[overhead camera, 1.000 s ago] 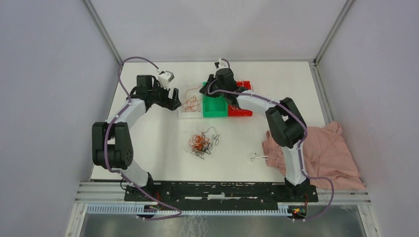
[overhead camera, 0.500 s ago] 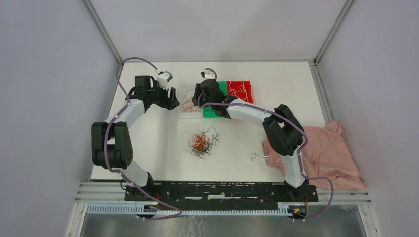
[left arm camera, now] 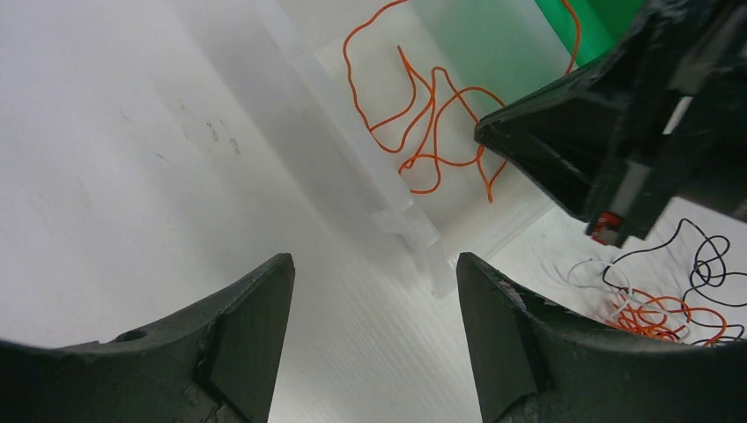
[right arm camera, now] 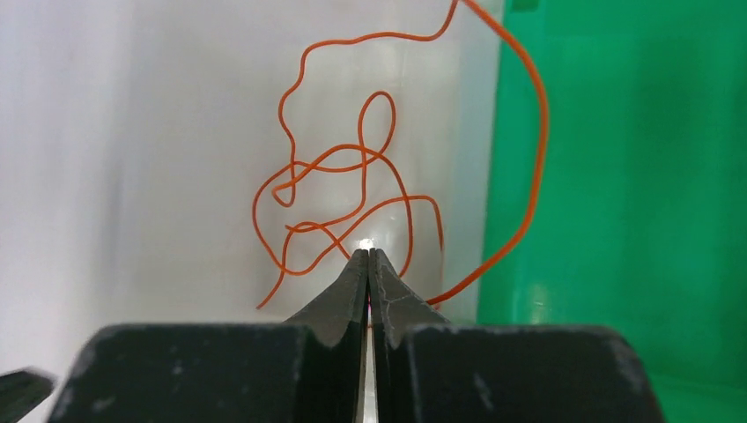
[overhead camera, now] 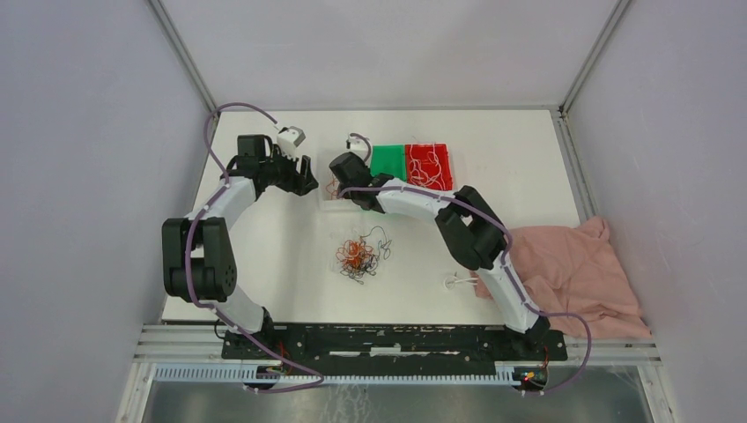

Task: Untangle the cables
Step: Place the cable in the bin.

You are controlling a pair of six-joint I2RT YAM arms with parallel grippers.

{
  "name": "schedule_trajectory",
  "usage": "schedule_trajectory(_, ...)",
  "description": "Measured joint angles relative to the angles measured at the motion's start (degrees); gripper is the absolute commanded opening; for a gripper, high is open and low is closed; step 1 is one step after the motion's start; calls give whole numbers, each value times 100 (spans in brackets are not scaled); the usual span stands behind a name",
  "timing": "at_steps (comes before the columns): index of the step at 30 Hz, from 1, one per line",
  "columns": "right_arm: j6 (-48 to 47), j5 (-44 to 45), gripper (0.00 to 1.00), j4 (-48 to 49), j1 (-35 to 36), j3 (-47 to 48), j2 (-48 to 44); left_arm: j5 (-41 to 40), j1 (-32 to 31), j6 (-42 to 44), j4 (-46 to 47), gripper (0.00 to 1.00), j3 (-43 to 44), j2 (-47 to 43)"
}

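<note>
R gripper (right arm camera: 368,256) – jaws pressed together over orange cables (right arm camera: 352,189) in far clear tray (left arm camera: 414,220), poss. pinching one, unclear | L gripper (left arm camera: 374,269) – jaws spread, just left of tray, prob. to assist | mixed tangle (overhead camera: 357,257) mid-table, colours unsorted

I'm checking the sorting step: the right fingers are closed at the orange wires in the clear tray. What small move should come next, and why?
Probably lift the right gripper slightly. Its fingers are shut right at the orange wires in the clear tray, but whether one is pinched is unclear; a small lift would show it. One wire loops over the green bin.
</note>
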Motion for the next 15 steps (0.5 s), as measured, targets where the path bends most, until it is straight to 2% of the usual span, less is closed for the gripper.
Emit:
schedule_trajectory(7, 90, 31, 5, -616, 13, 1025, 920, 11, 0, -4, 2, 74, 0, 0)
schedule_trajectory(15, 74, -238, 5, -861, 9, 1401, 1123, 42, 0, -20, 7, 73, 2, 0)
